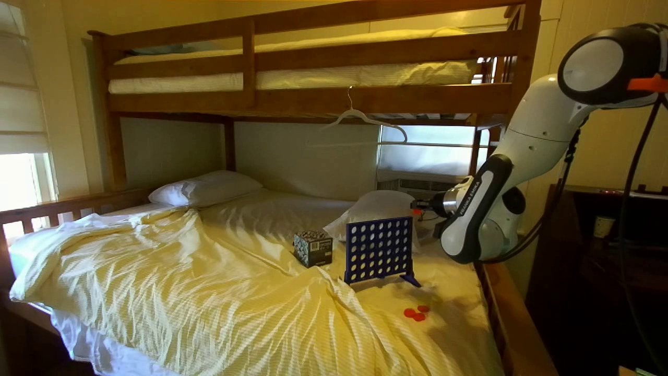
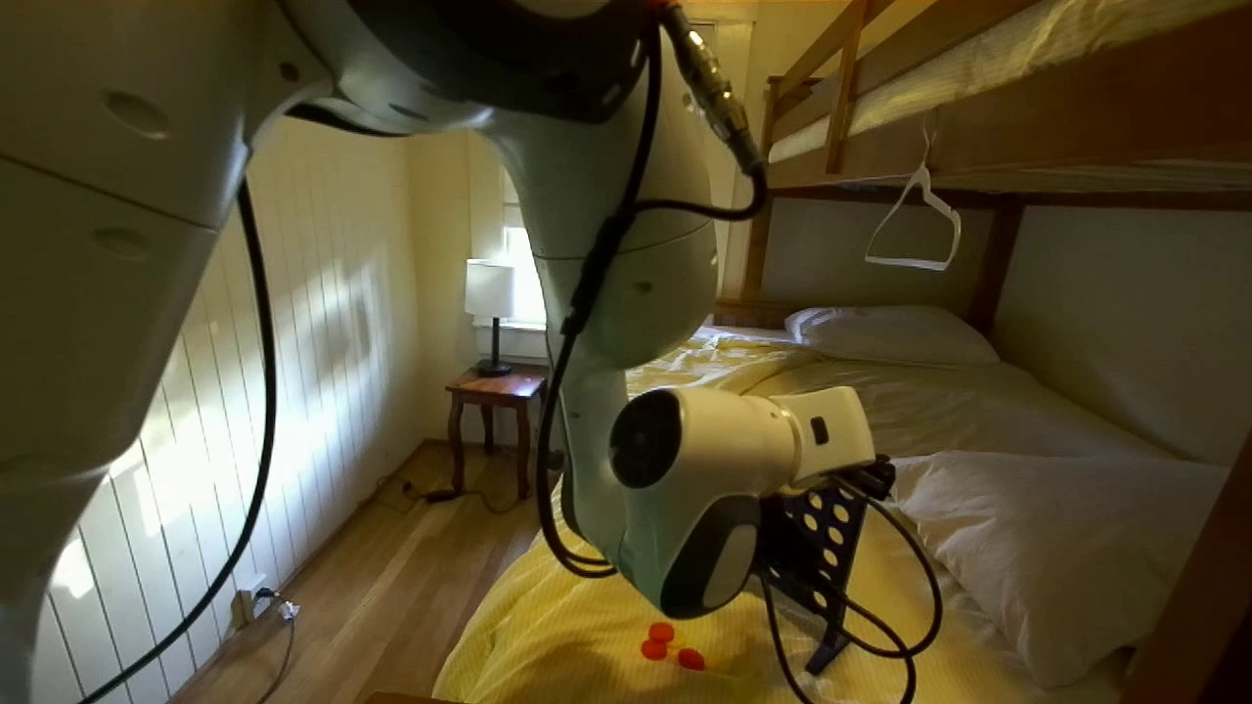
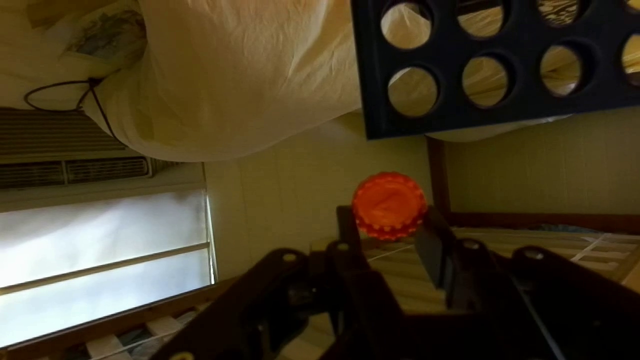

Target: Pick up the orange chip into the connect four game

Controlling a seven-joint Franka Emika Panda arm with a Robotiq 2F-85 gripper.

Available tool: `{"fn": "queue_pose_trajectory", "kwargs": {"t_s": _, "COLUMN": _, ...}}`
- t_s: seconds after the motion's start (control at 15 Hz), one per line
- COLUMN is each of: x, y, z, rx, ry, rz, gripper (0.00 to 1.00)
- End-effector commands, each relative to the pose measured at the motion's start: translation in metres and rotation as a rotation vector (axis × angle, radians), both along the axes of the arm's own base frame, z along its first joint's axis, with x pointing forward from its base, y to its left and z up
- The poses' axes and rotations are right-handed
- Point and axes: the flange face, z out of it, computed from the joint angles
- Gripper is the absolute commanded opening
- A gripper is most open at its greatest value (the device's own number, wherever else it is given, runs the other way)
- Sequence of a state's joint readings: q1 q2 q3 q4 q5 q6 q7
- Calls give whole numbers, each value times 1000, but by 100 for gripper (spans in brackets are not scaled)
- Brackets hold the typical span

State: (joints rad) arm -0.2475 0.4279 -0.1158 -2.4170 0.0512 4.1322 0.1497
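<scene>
My gripper [image 1: 420, 204] is shut on an orange chip [image 3: 389, 205], which sits between the fingertips [image 3: 389, 218] in the wrist view. The chip also shows as a small orange spot [image 1: 417, 211] in an exterior view. The connect four game [image 1: 379, 249] is a dark blue upright grid on the bed; it also shows in the wrist view [image 3: 447, 57] and partly behind the arm in an exterior view [image 2: 847, 548]. The held chip is beyond the board's top edge, apart from it. Three loose orange-red chips [image 1: 419, 317] lie on the bed, also visible here [image 2: 661, 633].
A small dark patterned box [image 1: 313, 248] stands beside the board. A white pillow [image 1: 373, 206] lies behind it. A white hanger [image 1: 360, 114] hangs from the upper bunk rail [image 1: 313, 101]. The yellow cover [image 1: 209, 303] is rumpled. A wooden bed rail [image 1: 514, 318] runs below the arm.
</scene>
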Motion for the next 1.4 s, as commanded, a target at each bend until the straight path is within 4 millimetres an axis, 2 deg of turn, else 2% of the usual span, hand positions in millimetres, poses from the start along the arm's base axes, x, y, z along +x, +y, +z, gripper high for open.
{"fn": "queue_pose_trajectory", "kwargs": {"t_s": 0.0, "x": -1, "y": 4, "z": 12, "rx": 15, "ry": 34, "rz": 16, "gripper": 9}}
{"fn": "queue_pose_trajectory", "kwargs": {"t_s": 0.8, "x": 7, "y": 13, "z": 28, "rx": -14, "ry": 158, "rz": 81, "gripper": 9}}
{"fn": "queue_pose_trajectory", "kwargs": {"t_s": 1.33, "x": 12, "y": 15, "z": 30, "rx": -55, "ry": 89, "rz": 89, "gripper": 9}}
